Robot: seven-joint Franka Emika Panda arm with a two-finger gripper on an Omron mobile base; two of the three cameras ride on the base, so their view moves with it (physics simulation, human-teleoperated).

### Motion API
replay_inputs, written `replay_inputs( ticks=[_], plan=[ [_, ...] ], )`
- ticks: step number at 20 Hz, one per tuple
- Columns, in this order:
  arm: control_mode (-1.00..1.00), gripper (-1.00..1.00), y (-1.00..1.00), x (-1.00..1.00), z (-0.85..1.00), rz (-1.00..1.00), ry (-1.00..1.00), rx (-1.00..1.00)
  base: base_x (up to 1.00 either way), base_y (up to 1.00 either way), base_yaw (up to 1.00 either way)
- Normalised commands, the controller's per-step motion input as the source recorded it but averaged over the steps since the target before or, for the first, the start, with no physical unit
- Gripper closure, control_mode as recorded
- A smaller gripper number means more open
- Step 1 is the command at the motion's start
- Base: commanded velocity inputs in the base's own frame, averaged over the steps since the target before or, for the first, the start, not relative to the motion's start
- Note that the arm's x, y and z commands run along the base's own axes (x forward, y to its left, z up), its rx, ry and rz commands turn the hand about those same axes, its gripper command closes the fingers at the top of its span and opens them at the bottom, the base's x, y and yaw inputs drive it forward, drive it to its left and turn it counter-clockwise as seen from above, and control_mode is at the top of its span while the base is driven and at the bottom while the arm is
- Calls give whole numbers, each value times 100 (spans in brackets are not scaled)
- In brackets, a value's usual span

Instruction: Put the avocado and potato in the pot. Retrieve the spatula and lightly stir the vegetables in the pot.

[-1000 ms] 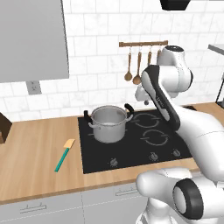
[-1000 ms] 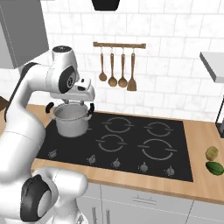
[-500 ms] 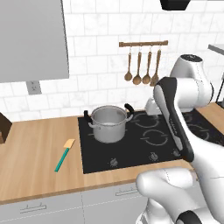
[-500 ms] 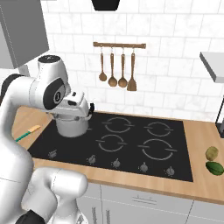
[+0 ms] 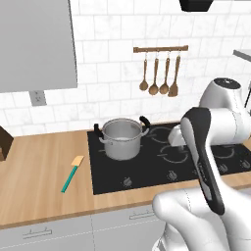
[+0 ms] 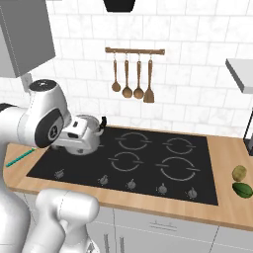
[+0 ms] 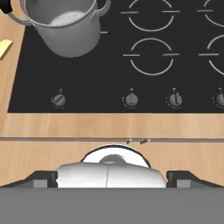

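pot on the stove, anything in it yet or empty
Empty. The hand view looks into the pot and shows bare steel inside; the potato and avocado lie on the counter.

Hob (image 6: 148, 158) burners right of the pot (image 5: 121, 138) stand bare, open to approach. Pot mouth unobstructed from above. Wooden utensils (image 5: 158, 78) hang against the back wall, well above. Spatula (image 5: 71, 172) lies alone on open counter (image 5: 39, 171) left of the hob

Shiny steel cylindrical pot with black side handles (image 6: 89, 141): in the right base view, largely hidden behind the white arm; in the hand view (image 7: 65, 26), cut off by the top edge. Slim teal-handled spatula with tan blade (image 6: 20, 158): blade hidden by the arm in the right base view, clipped at the hand view's left edge. Small dark green rounded avocado (image 6: 243, 189): too small for surface detail.
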Motion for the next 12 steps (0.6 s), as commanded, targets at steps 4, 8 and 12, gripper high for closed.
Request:
replay_inputs(
  ticks=[4, 8, 12],
  plan=[
    [-100, -100, -4, 13, -23, -1, 0, 0, 0, 0, 0],
    [-100, -100, 0, -13, -7, 0, 0, 0, 0, 0, 0],
    [-100, -100, 0, -11, -12, 0, 0, 0, 0, 0, 0]
  ],
)
